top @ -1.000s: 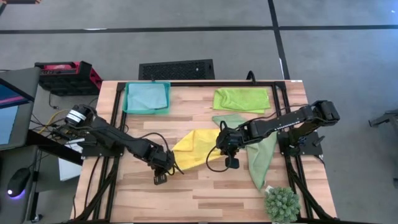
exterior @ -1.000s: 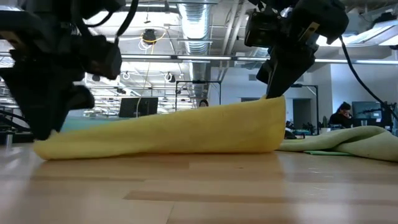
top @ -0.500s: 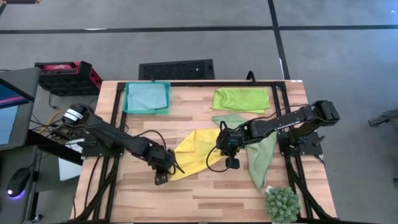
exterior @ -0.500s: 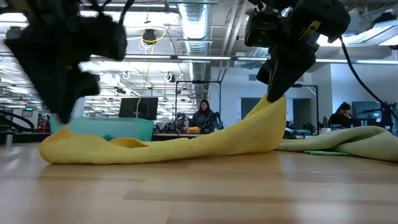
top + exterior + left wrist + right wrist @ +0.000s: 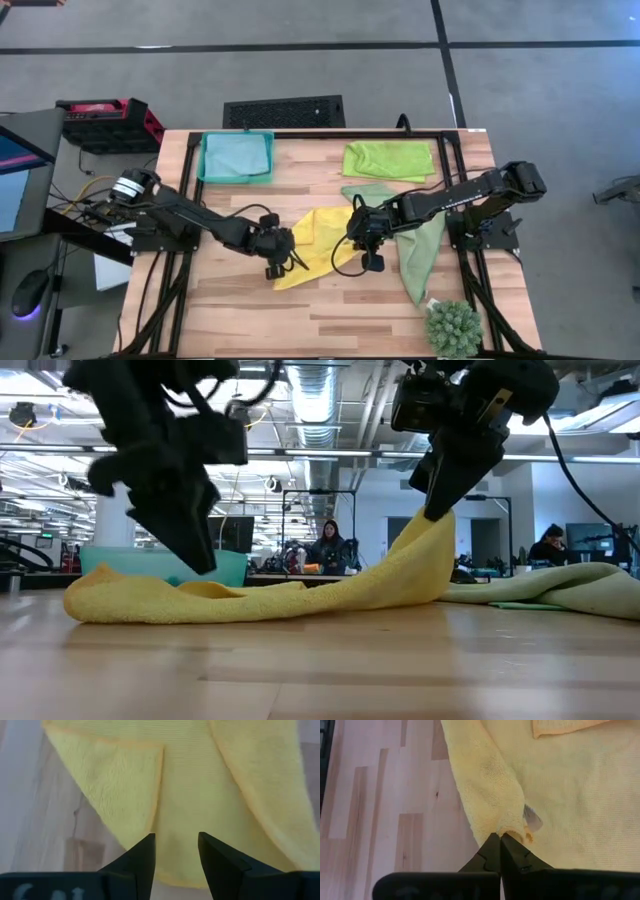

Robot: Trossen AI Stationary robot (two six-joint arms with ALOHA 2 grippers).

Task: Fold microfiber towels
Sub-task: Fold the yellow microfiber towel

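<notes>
Between the two grippers lies the yellow towel (image 5: 312, 243), slack on the wooden table (image 5: 330, 310), one corner raised and the rest sagging onto the boards. A second ago it stood as a taut ridge held at both ends; the left gripper (image 5: 276, 262) has since let its end go and moved in over the cloth, its fingers (image 5: 142, 852) now parted and empty, hovering just above a turned-over flap. That release reads as one fold laid down, so the left arm probably needs a fresh edge next. Opposite it, the right gripper (image 5: 436, 510) keeps its jaws pinched tight on a bunched corner, lifting that end clear of the table. The cloth is a soft, nubbly pile, its hem a slightly deeper yellow, and it drapes in rounded rolls, not creases. Just beyond the right gripper a sage green towel (image 5: 420, 250) trails crumpled. Farther off past both grippers sit a lime green towel (image 5: 390, 160), folded flat, and a light blue towel (image 5: 235, 155) in a teal tray (image 5: 236, 179)
</notes>
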